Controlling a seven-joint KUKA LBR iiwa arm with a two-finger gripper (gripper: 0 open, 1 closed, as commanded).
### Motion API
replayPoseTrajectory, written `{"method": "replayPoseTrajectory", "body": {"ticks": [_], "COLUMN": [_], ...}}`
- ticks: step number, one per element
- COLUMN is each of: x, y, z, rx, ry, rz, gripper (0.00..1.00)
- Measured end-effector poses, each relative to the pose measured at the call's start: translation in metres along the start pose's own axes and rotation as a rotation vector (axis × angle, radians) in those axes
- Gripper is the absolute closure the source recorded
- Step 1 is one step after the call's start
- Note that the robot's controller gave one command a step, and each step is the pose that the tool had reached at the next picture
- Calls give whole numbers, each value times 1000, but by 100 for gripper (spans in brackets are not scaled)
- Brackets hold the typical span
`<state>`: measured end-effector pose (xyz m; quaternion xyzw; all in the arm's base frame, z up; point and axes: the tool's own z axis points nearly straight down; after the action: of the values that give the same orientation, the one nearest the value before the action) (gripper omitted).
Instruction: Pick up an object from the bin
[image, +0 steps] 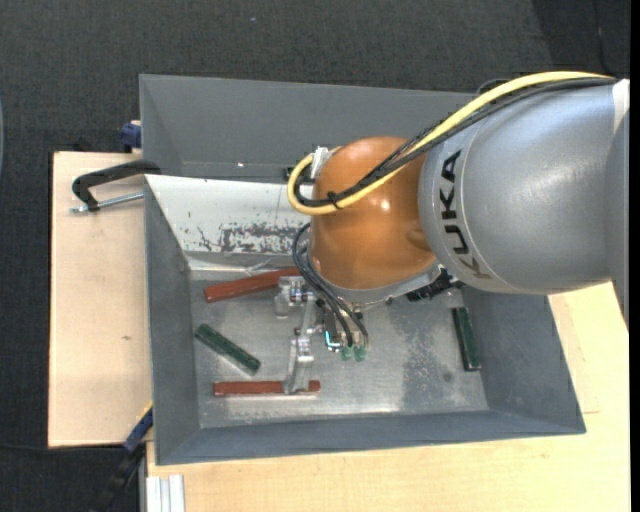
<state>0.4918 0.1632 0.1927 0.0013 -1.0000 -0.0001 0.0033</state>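
Note:
My gripper (299, 366) reaches down from under the orange wrist cover to the bin floor, left of centre. Its tip comes down at the right end of a red-brown flat stick (255, 388) lying along the front of the bin, and it seems to touch that stick. A dark green stick (227, 348) lies slanted just to the left of the gripper. A second red-brown stick (243, 288) lies behind it near the back wall, with its right end hidden under the wrist.
Another dark green stick (465, 339) lies upright in the view by the bin's right wall. The arm and its orange cover hang over the middle and back right of the bin. Bare floor shows at the front right.

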Motion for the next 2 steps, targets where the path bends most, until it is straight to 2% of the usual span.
{"method": "replayPoseTrajectory", "body": {"ticks": [1, 2], "x": [-2, -5], "y": [-1, -2], "z": [-3, 26], "rx": [-1, -2], "ry": [-7, -16], "rz": [2, -145], "gripper": [0, 0]}}
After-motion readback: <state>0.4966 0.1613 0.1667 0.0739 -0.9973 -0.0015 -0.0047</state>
